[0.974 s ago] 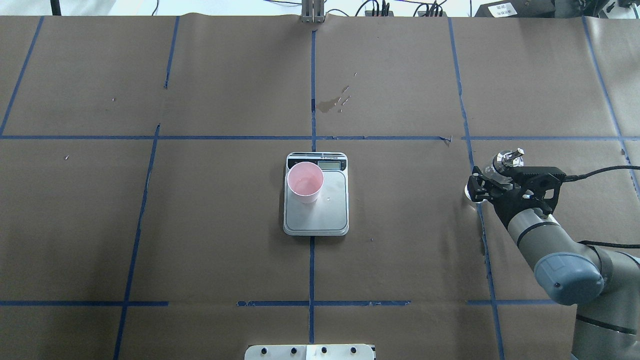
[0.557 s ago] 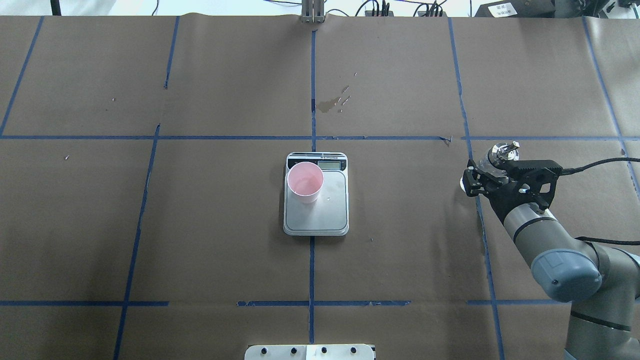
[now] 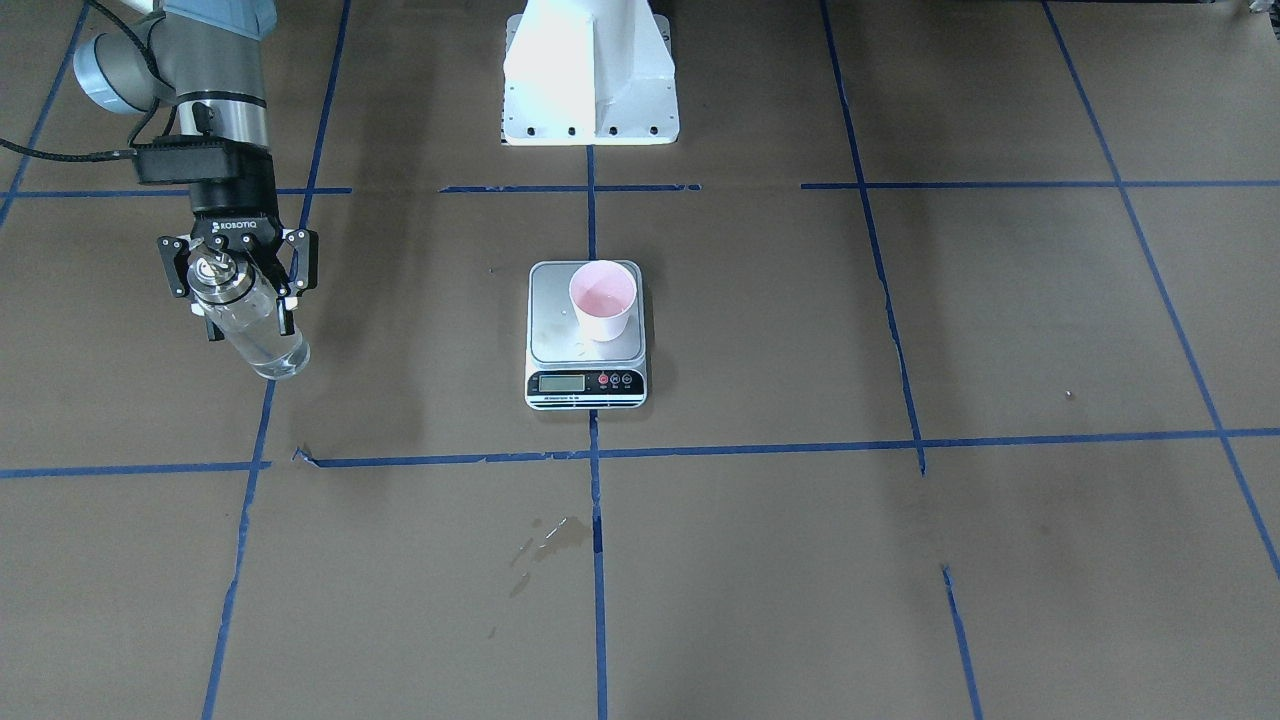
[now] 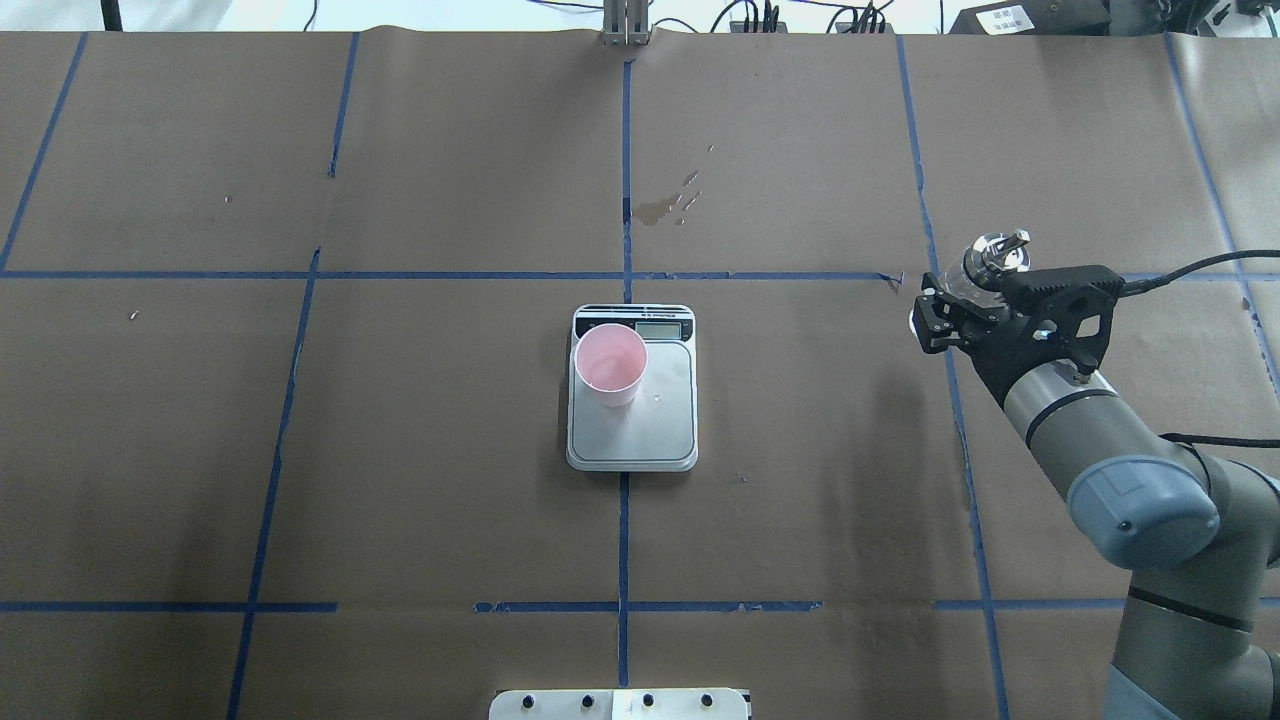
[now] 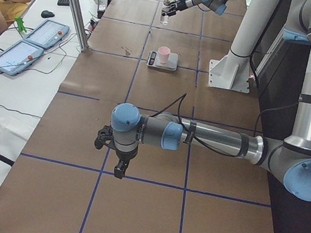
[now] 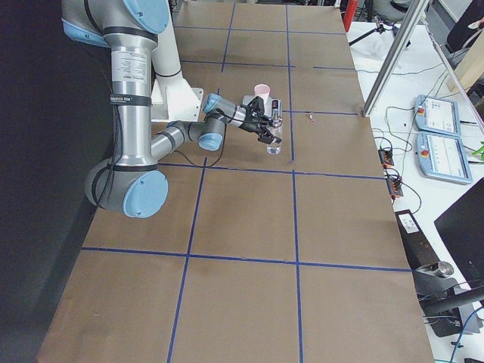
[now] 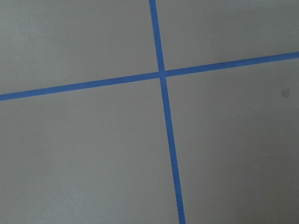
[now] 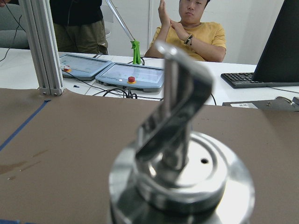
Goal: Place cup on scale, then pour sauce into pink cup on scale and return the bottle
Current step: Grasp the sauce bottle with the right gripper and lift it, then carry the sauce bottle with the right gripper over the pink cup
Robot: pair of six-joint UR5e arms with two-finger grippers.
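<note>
R hand (image 3: pixel 245 318) clamped on bottle (image 3: pixel 262 345) just below its collar, over R side of surface (image 3: pixel 900 600), well apart from scale (image 4: pixel 655 430). Pink cup (image 4: pixel 610 363) stands upright on scale plate, corner near LCD. L hand (image 5: pixel 118 170) hangs low over surface; can't tell if apart or together.

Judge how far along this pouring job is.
Done: the cup stands on the scale. In hand: the right tool is shut on the upright bottle, far to the side of the scale. The bottle has been lifted and pouring is still to come; the cup's contents cannot be made out. Left: pouring, then releasing the bottle.
</note>
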